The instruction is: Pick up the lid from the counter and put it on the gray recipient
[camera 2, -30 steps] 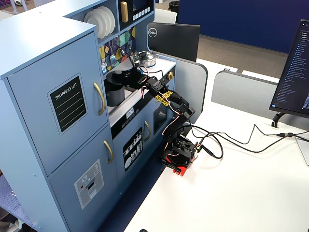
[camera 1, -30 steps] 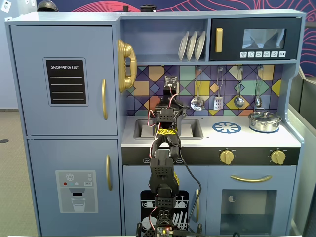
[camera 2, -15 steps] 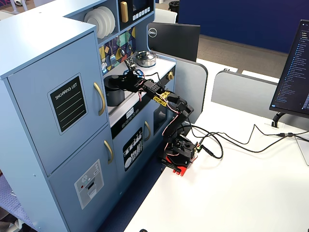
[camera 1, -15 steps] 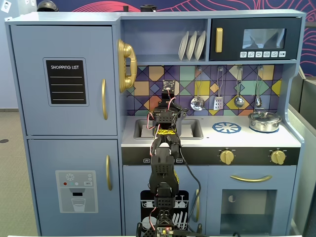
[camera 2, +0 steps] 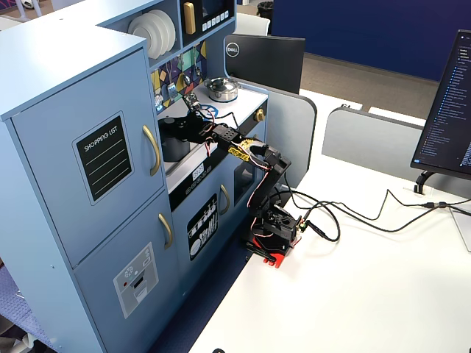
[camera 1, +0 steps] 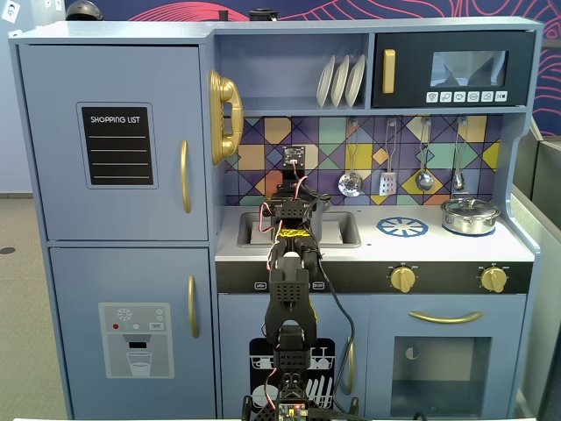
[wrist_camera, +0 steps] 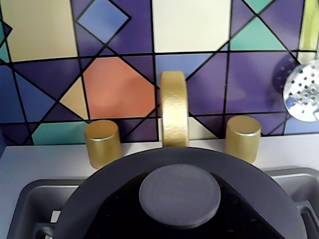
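dark-gray lid point(wrist_camera: 179, 195) with knob, wrist view only

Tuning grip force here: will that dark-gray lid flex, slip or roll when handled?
The lid looks like a rigid flat disc, so it probably won't flex. Its matte surface suggests decent friction. Its round knob offers little to hold, so it may pivot; on edge it could roll.

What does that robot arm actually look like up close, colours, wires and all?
The arm is a slim chain of boxy black segments on a red and black base. One joint bears a yellow-and-black patterned band. Thin red and white wires loop along it, and black cables trail across the white desk.
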{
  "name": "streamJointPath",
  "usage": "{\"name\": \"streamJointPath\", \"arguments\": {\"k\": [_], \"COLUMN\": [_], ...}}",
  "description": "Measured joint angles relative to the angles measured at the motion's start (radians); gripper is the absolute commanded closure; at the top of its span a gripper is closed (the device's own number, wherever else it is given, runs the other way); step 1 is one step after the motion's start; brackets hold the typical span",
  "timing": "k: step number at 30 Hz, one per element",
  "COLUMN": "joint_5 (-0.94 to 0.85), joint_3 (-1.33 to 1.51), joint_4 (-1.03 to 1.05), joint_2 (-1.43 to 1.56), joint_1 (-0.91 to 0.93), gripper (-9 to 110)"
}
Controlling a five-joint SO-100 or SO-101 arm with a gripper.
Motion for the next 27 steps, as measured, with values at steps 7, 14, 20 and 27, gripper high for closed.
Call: {"name": "streamJointPath", "arguments": {"k": [7,14,20,27], "joint_5": [-0.037,-0.077,-0.057,-0.021], "joint_3": [0.003,0.031,0.153,0.443], "joint_4": [0.074,0.39,0.765,0.973], "joint_2": [0.031,0.256,0.597,0.95], "joint_1": [0.008,0.006,-0.006,-0.002], "gripper": [82,83,89,101]}}
